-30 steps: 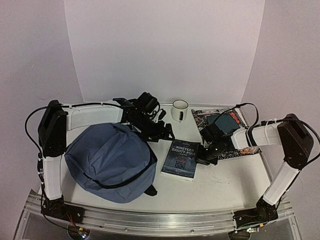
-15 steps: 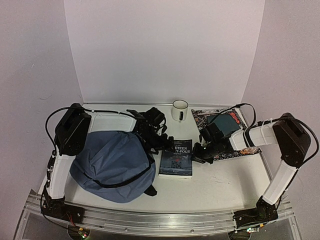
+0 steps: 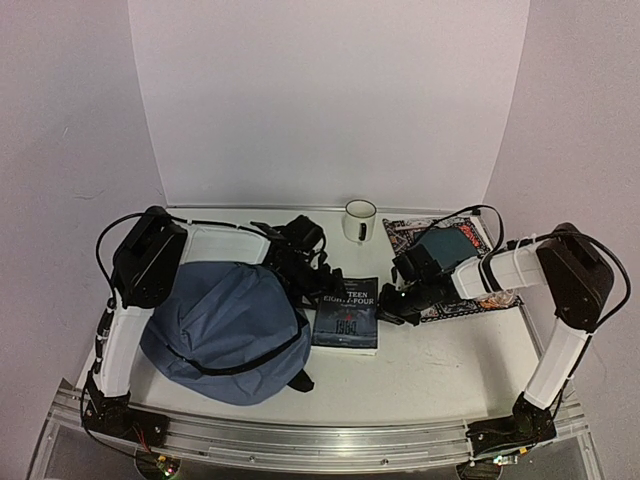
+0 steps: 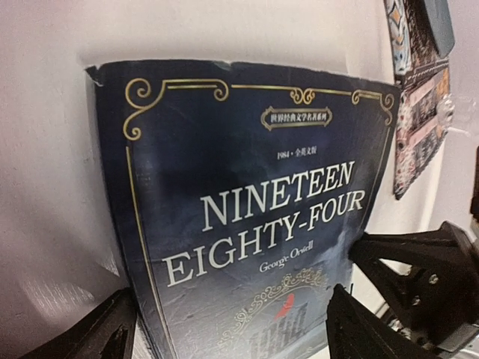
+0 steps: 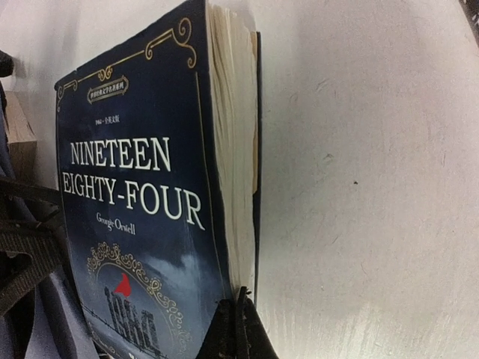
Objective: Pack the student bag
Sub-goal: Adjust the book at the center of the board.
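The student bag [image 3: 222,328], a big slate-blue backpack with black straps, lies at the left of the table. A dark blue book, "Nineteen Eighty-Four" [image 3: 346,316], lies flat just right of it. My left gripper [image 3: 322,283] is open over the book's far left corner; in the left wrist view [image 4: 224,336] its fingers [image 4: 97,336] stand either side of the cover [image 4: 247,202]. My right gripper [image 3: 384,308] is shut and empty. In the right wrist view [image 5: 238,325] its tip touches the book's page edge [image 5: 232,149].
A white mug [image 3: 359,220] stands at the back. A patterned magazine [image 3: 455,275] with a dark teal item [image 3: 447,244] on it lies at the right, under the right arm. The table's front edge runs along the aluminium rail [image 3: 320,440].
The book has slid left towards the bag, with my shut right gripper moving left at its edge. The left arm has swung in, and its gripper now sits over the book's far corner.
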Controlling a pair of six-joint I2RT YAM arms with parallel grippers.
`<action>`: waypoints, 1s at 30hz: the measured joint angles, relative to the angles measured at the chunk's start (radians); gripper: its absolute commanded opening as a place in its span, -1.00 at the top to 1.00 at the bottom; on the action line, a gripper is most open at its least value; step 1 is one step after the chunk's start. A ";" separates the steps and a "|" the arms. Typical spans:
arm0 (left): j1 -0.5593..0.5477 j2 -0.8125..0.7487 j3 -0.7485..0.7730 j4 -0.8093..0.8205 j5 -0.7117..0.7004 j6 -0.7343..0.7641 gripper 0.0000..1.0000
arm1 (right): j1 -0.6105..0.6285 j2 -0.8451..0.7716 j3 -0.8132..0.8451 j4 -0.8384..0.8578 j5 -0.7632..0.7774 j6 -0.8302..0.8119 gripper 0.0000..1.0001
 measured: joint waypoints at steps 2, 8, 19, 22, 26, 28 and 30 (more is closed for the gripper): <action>0.011 -0.012 -0.033 0.044 0.022 -0.030 -0.66 | 0.000 0.008 0.003 0.000 0.000 0.000 1.00; 0.028 -0.057 -0.146 0.198 0.052 -0.129 -0.54 | 0.002 0.009 0.001 0.007 -0.001 0.001 1.00; 0.046 -0.082 -0.217 0.322 0.069 -0.201 -0.23 | -0.001 0.008 -0.027 0.064 -0.021 0.012 1.00; 0.047 -0.087 -0.218 0.323 0.069 -0.198 -0.14 | -0.004 0.011 -0.028 0.070 -0.031 0.012 1.00; 0.048 -0.101 -0.222 0.330 0.073 -0.191 -0.01 | -0.015 0.014 -0.032 0.083 -0.058 0.012 1.00; 0.048 -0.113 -0.222 0.334 0.078 -0.181 0.03 | -0.024 0.016 -0.038 0.095 -0.079 0.011 1.00; 0.048 -0.128 -0.222 0.356 0.099 -0.172 0.08 | -0.032 0.018 -0.041 0.109 -0.101 0.009 1.00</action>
